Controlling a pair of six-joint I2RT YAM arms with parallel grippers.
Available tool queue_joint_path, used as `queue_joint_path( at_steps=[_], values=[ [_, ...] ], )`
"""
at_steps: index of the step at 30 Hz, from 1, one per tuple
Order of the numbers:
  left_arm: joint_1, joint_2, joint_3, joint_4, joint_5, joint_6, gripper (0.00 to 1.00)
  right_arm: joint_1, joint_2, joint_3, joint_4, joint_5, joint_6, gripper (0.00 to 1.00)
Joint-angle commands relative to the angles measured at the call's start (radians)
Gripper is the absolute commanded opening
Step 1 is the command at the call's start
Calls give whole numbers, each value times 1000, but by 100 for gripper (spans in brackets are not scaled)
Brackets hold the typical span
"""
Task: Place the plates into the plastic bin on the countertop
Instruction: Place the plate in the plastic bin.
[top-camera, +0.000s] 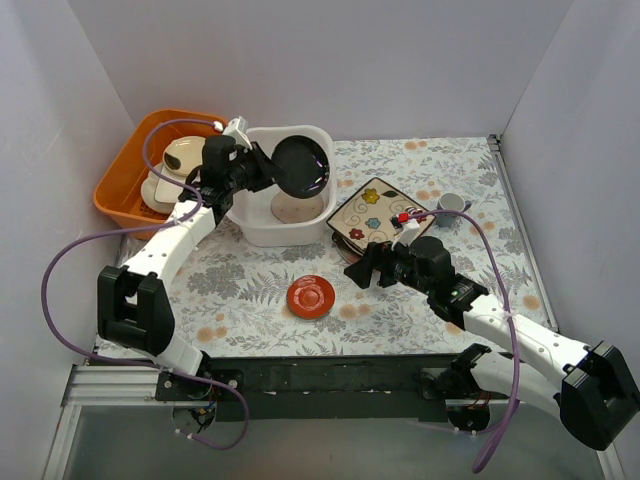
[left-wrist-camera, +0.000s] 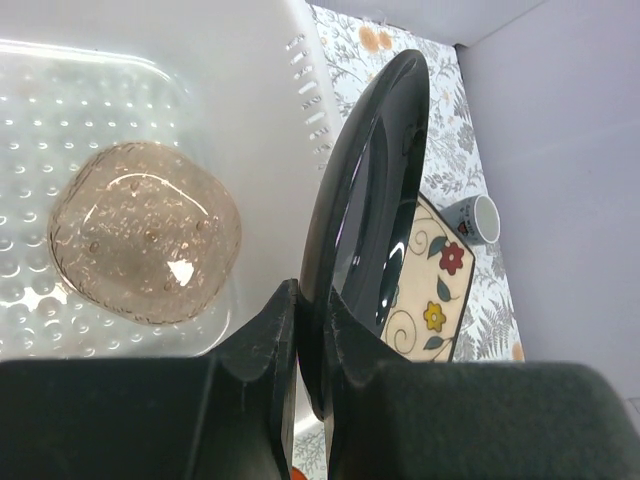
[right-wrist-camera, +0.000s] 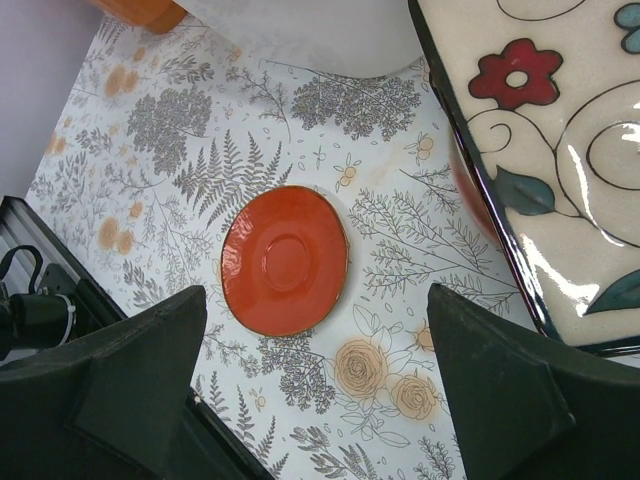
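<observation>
My left gripper is shut on the rim of a small dark glossy round plate, holding it tilted on edge over the white plastic bin. In the left wrist view the fingers pinch the dark plate above a pink-cream round plate lying in the bin. A cream square floral plate rests right of the bin, with a red plate's edge showing under it. The red saucer lies on the countertop, just beyond my open, empty right gripper.
An orange tub with cream dishes stands left of the bin, against the left wall. A small grey cup sits beyond the square plate. White walls close in the back and both sides. A black rail runs along the near edge.
</observation>
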Motion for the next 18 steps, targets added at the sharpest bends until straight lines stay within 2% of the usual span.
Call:
queue_joint_path(
  at_steps=[1,18],
  values=[
    [13,14,62,28,-27,-9,0,-7,-3,22,47,-13,-21,98],
    [50,120,123,-16,-69,-3,0,-19,25,25,53,-50,-29,98]
  ],
)
